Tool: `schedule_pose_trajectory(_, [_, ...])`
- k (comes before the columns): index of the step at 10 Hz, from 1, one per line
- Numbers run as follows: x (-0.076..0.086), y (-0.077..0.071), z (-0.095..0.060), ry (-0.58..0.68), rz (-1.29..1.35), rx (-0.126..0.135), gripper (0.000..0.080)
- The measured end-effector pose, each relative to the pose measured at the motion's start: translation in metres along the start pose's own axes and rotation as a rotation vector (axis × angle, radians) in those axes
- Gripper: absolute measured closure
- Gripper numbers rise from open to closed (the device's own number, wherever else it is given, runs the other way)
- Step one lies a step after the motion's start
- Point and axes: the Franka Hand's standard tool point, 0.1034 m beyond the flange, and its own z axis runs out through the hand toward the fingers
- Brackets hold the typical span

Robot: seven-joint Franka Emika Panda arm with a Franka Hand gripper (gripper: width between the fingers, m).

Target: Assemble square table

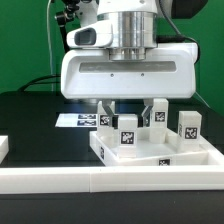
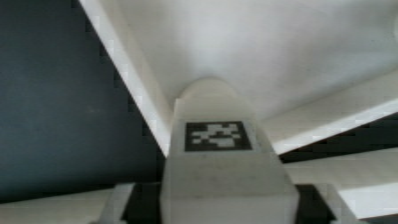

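Looking through the exterior view first, the gripper (image 1: 128, 112) hangs low over the black table (image 1: 30, 120), its two dark fingers (image 1: 109, 109) reaching down on either side of a white leg peg (image 1: 127, 130) that stands upright with a black-and-white tag on its face. The fingers stand part-way open, close beside the peg, but whether they actually press on it I cannot tell from here. That peg stands on the square table top (image 1: 150, 155), a white recessed piece lying flat in the foreground with a tag on its near edge. More tagged leg pegs stand around it: one at the exterior view's left (image 1: 104, 120), one just behind (image 1: 158, 114), and one at the exterior view's right (image 1: 189, 125). Behind the top lies the marker board (image 1: 76, 119), flat on the table. A long white rail (image 1: 90, 182) runs across the very front.

The wrist view shows the same peg (image 2: 219, 140) close up (its tag is sharp enough, the rest blurred), with pale finger edges (image 2: 125, 205) beside it and the white top (image 2: 267, 50) beyond.
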Motion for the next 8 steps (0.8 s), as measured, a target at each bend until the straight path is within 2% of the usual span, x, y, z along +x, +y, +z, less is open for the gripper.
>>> schedule_pose_trajectory(3, [0.0000,0.0005,0.0001,0.005,0.208,0.004,0.0511])
schedule_pose_trajectory(8, [-0.0014,0.0017,0.0007,0.053,0.745,0.020,0.0509])
